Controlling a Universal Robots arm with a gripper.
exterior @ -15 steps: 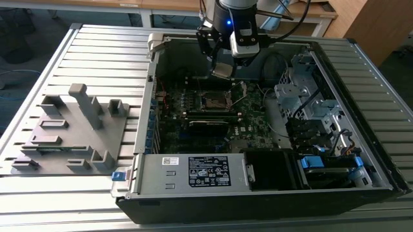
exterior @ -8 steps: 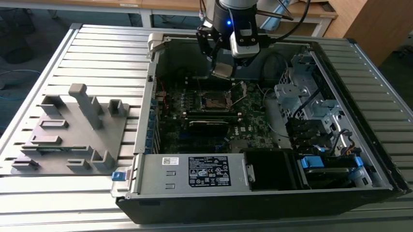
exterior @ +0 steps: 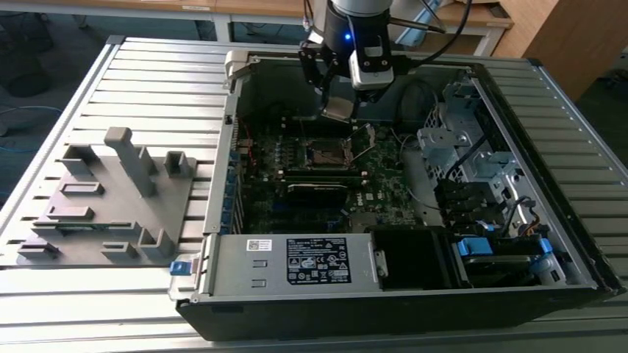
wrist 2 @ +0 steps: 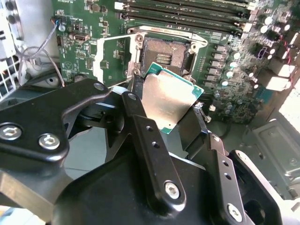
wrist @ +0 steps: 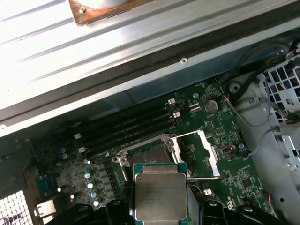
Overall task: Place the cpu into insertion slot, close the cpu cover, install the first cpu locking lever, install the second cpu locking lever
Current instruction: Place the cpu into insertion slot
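It was plainly a robotics lab: an opened computer case (exterior: 393, 312) lay on a slatted metal bench (exterior: 157, 81) under a robot arm (exterior: 358, 26), wooden desks (exterior: 250, 7) behind.

A silver desk (exterior: 147, 81) of ribbed metal slats carries everything. Beyond its far edge stand pale wooden tables (exterior: 245, 7). Off its far corner, at the exterior view's right, is a wooden cabinet (exterior: 564, 37). The floor (exterior: 49, 44) alongside is dark grey-blue. In the first wrist view the slats glare white.
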